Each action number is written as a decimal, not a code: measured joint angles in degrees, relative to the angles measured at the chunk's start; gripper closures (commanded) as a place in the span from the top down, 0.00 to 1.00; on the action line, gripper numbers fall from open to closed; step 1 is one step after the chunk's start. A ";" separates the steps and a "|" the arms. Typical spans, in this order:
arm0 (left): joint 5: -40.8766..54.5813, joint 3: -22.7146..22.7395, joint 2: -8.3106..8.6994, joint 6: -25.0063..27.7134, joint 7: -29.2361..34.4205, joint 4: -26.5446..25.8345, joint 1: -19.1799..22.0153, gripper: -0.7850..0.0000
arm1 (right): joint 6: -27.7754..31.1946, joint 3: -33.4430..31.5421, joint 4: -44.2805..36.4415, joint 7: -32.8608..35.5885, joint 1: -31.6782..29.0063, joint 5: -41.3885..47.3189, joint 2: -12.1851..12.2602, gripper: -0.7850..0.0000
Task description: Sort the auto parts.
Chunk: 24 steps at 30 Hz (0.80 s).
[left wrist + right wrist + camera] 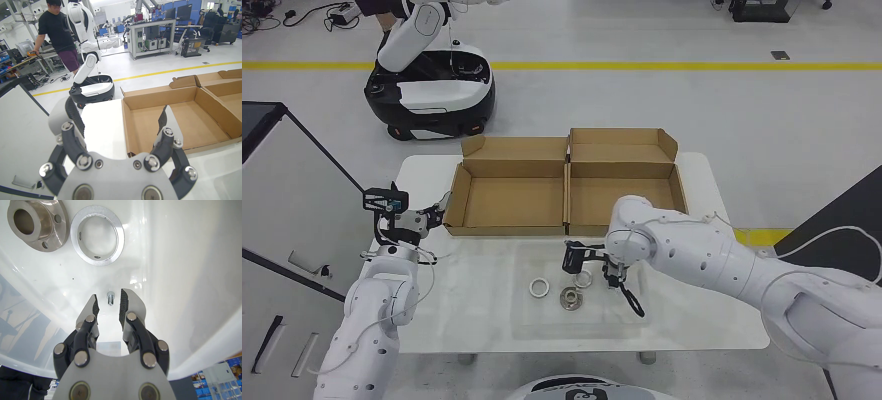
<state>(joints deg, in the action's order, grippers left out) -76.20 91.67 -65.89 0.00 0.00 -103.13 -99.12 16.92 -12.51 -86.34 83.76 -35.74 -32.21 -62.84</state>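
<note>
Small bolt (pixel 110 298): bright steel, socket head, threaded shank, lying flat on the glossy floor of the tray (pixel 170 275). Positioned between the ribbed black pads of the right gripper (pixel 110 296), touching neither; fingers part-open, nothing held.

Farther along the tray floor, side by side: matte silver ring (pixel 97 236), thin-walled with small side holes, and flanged bushing (pixel 36 224), brushed metal, with a raised collar and drilled flange.

From the top view: tray (pixel 532 325) translucent, on the white table (pixel 472 320); second pale ring (pixel 540 288) lying apart; two open cardboard boxes (pixel 507 190) side by side behind the tray. Right arm bent across the tray, gripper (pixel 613 276) pointing down.

Left gripper (pixel 117 104) raised at the table's left edge, beside the nearer box, fingers spread wide, nothing held.
</note>
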 measured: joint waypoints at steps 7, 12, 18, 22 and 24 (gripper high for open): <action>0.00 0.00 0.00 0.00 0.00 0.00 0.00 1.00 | -0.04 -1.07 0.02 0.25 -0.65 0.34 0.21 0.26; 0.00 0.00 0.00 0.00 0.00 0.00 0.00 1.00 | 0.23 -1.66 0.16 0.63 -1.12 0.48 0.33 0.25; 0.00 0.00 0.00 0.00 0.00 0.00 0.00 1.00 | 0.24 -2.19 0.31 0.88 -1.62 0.33 0.32 0.18; 0.00 0.00 0.00 0.00 0.00 0.00 0.00 1.00 | 0.29 -2.56 0.35 0.86 -1.93 0.29 0.31 0.00; 0.00 0.00 0.00 0.00 0.00 0.00 0.00 1.00 | 0.30 -2.76 0.37 0.89 -2.11 0.23 0.33 0.00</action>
<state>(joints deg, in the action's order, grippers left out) -76.20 91.67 -65.89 0.00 0.00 -103.13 -99.12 17.22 -15.27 -85.97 84.66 -37.85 -31.97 -62.50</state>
